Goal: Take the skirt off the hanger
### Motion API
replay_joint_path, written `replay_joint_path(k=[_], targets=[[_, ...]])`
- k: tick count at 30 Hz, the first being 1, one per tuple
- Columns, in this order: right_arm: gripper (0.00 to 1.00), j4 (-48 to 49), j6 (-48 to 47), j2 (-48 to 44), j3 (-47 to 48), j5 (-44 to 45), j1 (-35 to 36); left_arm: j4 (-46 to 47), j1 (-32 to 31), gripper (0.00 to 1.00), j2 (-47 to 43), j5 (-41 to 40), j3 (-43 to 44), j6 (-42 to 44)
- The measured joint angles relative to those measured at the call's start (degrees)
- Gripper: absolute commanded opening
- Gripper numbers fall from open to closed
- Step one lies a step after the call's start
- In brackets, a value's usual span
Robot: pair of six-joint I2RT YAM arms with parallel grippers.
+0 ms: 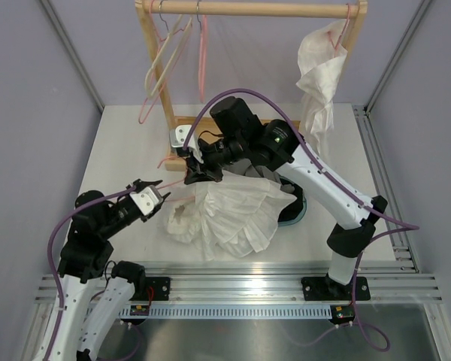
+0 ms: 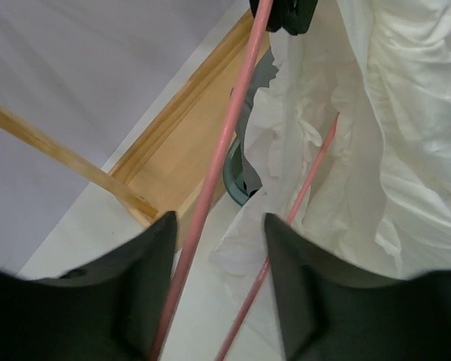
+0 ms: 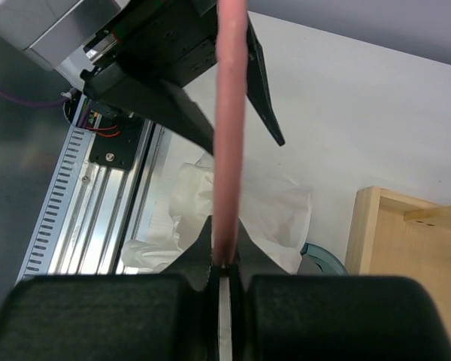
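Above white table (image 1: pixel 128 143), thin pink hanger (image 2: pixel 218 150) is clamped steady by right tool (image 3: pixel 222 265); left tool (image 2: pixel 219 226) is spread astride it, empty.

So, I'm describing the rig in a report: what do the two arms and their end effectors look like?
The left arm and right arm have white links between bulky black joints, and a purple cable trails along each. The left end effector and right end effector each have two tapering black fingers.

Rack (image 1: pixel 252 9) behind, cloth pile (image 1: pixel 225 214) before it, hanger (image 2: pixel 218 158) left, tub (image 1: pixel 298 209) right
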Motion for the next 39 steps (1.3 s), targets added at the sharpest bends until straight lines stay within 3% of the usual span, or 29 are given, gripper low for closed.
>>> replay_joint_path(k=[1, 2, 5, 9, 10, 17, 26, 30, 39], targets=[[0.0, -0.11, 0.0, 0.02, 0.0, -0.17, 0.0, 0.02, 0.0, 0.32, 0.0, -0.26, -0.02, 0.09], [0.0, -0.42, -0.02, 0.07, 0.0, -0.48, 0.0, 0.09, 0.0, 0.18, 0.0, -0.59, -0.02, -0.02], [0.0, -0.87, -0.11, 0.33, 0.0, -0.57, 0.04, 0.44, 0.0, 0.0, -0.04, -0.96, 0.0, 0.11], [0.05, 0.13, -0.39, 0.72, 0.0, -0.37, -0.22, -1.55, -0.7, 0.0, -0.11, -0.87, 0.07, 0.52], [0.16, 0.2, -0.31, 0.9, 0.0, -0.37, -0.22, -2.05, -0.7, 0.0, -0.28, -1.29, 0.17, 0.44], [0.4, 2.01, 1.05, 3.34, 0.63, 0.04, -0.59, -9.11, -0.68, 0.0, -3.19, -9.18, 4.46, -1.51], [0.41, 3.04, 1.84, 6.45, 0.63, -2.25, -9.9, -13.38, -0.63, 0.0, -9.09, -23.91, 7.43, -3.76], [0.67, 4.22, 3.02, 8.11, 0.63, -5.25, -10.95, -14.73, -0.63, 0.0, -10.1, -28.98, 7.43, -4.9], [0.73, 5.2, 4.0, 8.39, 2.27, -8.96, -11.3, -16.87, -0.66, 0.0, -13.53, -36.48, 7.37, -7.41]])
